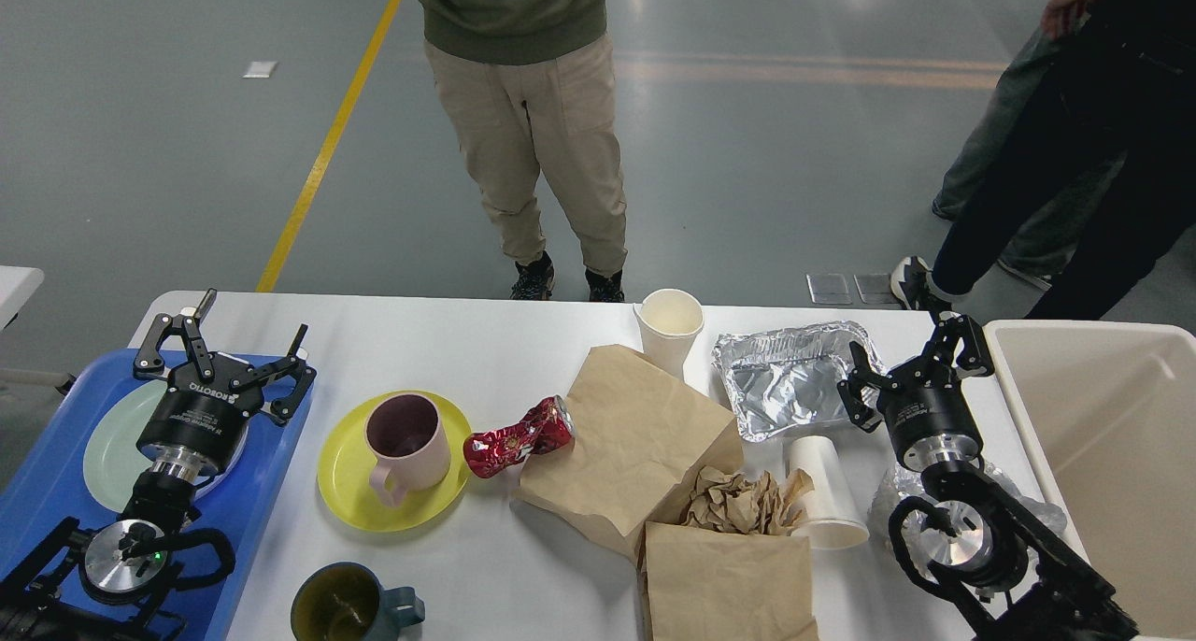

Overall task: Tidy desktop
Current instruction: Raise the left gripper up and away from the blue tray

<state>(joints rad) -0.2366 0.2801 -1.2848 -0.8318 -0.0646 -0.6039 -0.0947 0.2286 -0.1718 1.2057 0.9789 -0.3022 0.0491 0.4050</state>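
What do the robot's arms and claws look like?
Both arms are black with shiny silver round joints. The left gripper has two thin black fingers built from linked bars, on a round black body with white lettering. The right gripper looks the same, with small white writing. A tiny green light glows on the left arm.

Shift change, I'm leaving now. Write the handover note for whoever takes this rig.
Left claw: open, empty, above the blue tray, which holds a pale green plate.
Right claw: open, empty, by the foil tray, next to the beige bin.
On the desktop: pink mug on yellow plate, crushed red can, two paper cups (one lying down), brown paper bags, crumpled paper, dark mug.
Done: only the pale green plate is on the tray; bin looks empty.
Left: nearly everything.
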